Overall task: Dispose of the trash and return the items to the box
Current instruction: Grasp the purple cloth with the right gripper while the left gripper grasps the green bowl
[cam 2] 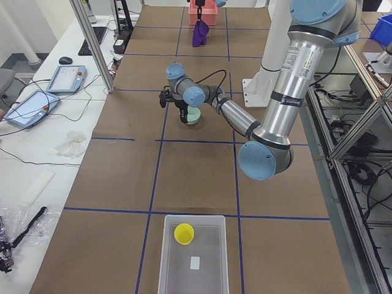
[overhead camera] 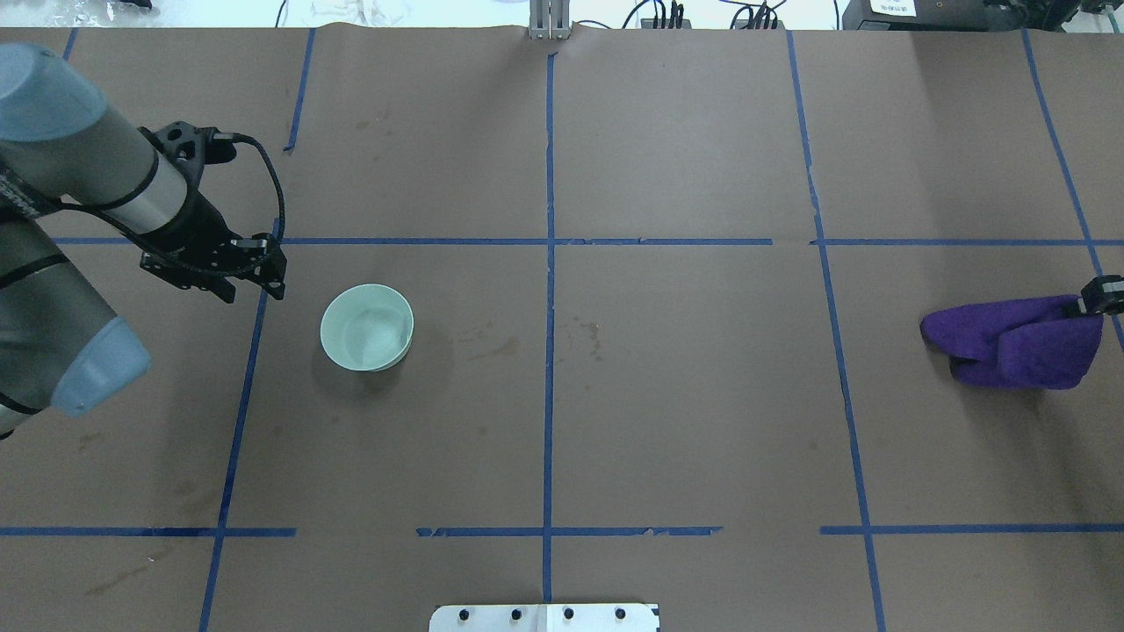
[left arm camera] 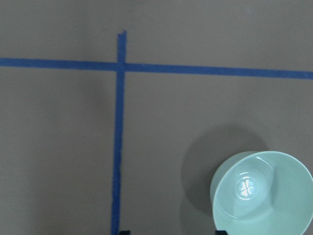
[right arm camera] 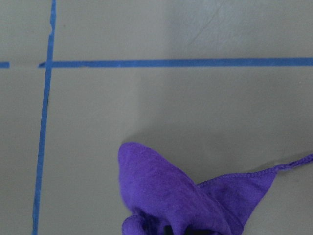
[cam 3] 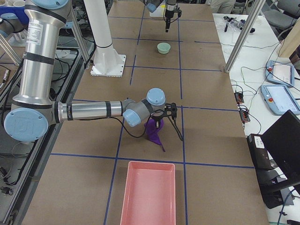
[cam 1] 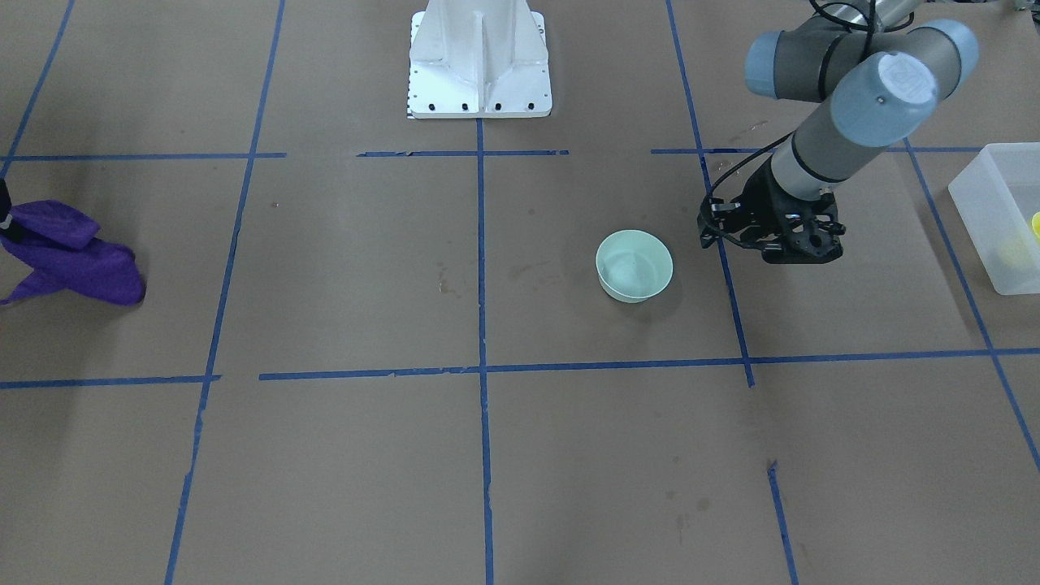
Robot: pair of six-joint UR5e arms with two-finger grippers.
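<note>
A mint-green bowl (cam 1: 634, 264) stands upright and empty on the brown table; it also shows in the overhead view (overhead camera: 366, 326) and low right in the left wrist view (left arm camera: 261, 196). My left gripper (cam 1: 800, 248) is open and empty, beside the bowl and apart from it, over a blue tape line. The yellow cup (cam 2: 184, 233) sits inside the translucent box (cam 2: 208, 275) at the table's left end. My right gripper (overhead camera: 1093, 298) is shut on a purple cloth (overhead camera: 1010, 342), which hangs from it over the table's right end (cam 3: 153, 131).
A pink tray (cam 3: 147, 197) lies at the table's right end, just past the cloth. The white pedestal base (cam 1: 479, 65) stands at the robot's side, mid-table. Blue tape lines (overhead camera: 550, 263) grid the brown surface.
</note>
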